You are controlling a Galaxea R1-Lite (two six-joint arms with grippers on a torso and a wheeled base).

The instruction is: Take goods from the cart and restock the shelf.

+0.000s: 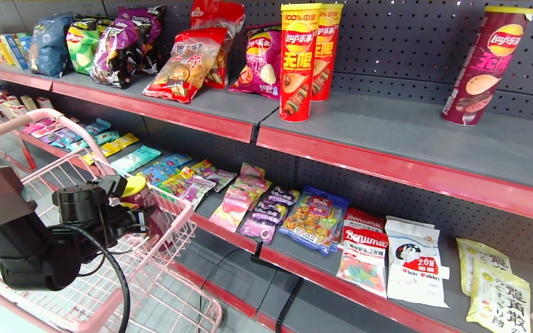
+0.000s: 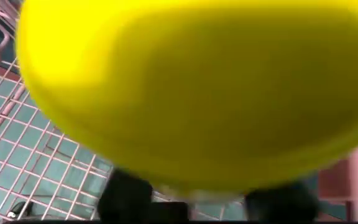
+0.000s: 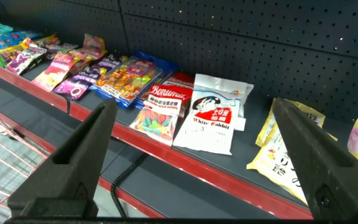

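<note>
Chip canister (image 1: 133,185): yellow lid, upright inside the pink cart (image 1: 174,259), near its shelf-side rim.
Left gripper (image 1: 142,218): clenched on the chip canister, just below the lid.
Right gripper (image 3: 192,106): fingers spread wide, holding nothing, facing the lower shelf (image 3: 166,152) at its red front edge.

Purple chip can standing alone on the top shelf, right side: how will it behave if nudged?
The purple chip can is tall and narrow, so a high nudge would probably tip it. Being round, it would likely roll along the top shelf once down. It looks rigid enough to grip.
</note>
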